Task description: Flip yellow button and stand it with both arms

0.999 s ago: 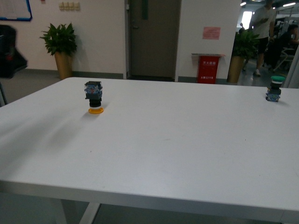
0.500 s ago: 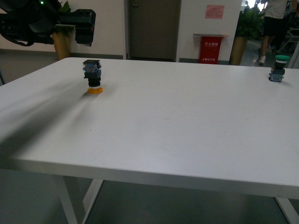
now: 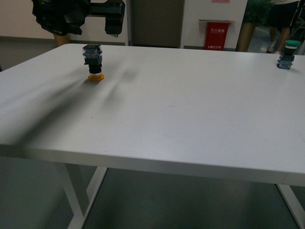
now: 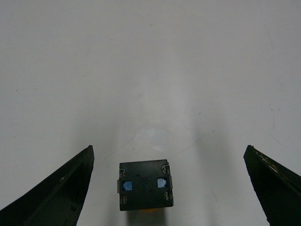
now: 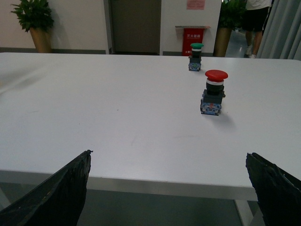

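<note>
The yellow button (image 3: 93, 62) stands upside down on its yellow-orange cap at the far left of the white table (image 3: 181, 109), with its black-and-blue block on top. My left gripper (image 3: 95, 18) hangs open just above it. In the left wrist view the block (image 4: 144, 184) lies between the spread fingers (image 4: 59, 190), nearer one of them and touching neither. My right gripper (image 5: 168, 154) is open and empty, out past the table's near edge. It does not show in the front view.
A green-capped switch (image 3: 287, 53) stands upright at the far right edge, also in the right wrist view (image 5: 196, 56). A red-capped switch (image 5: 213, 92) stands upright nearer the right gripper. Behind the table are a door, a red box and potted plants.
The left arm has come in from the upper left and moved right, now over the yellow button. The front view has tilted down. The button has not moved.
</note>
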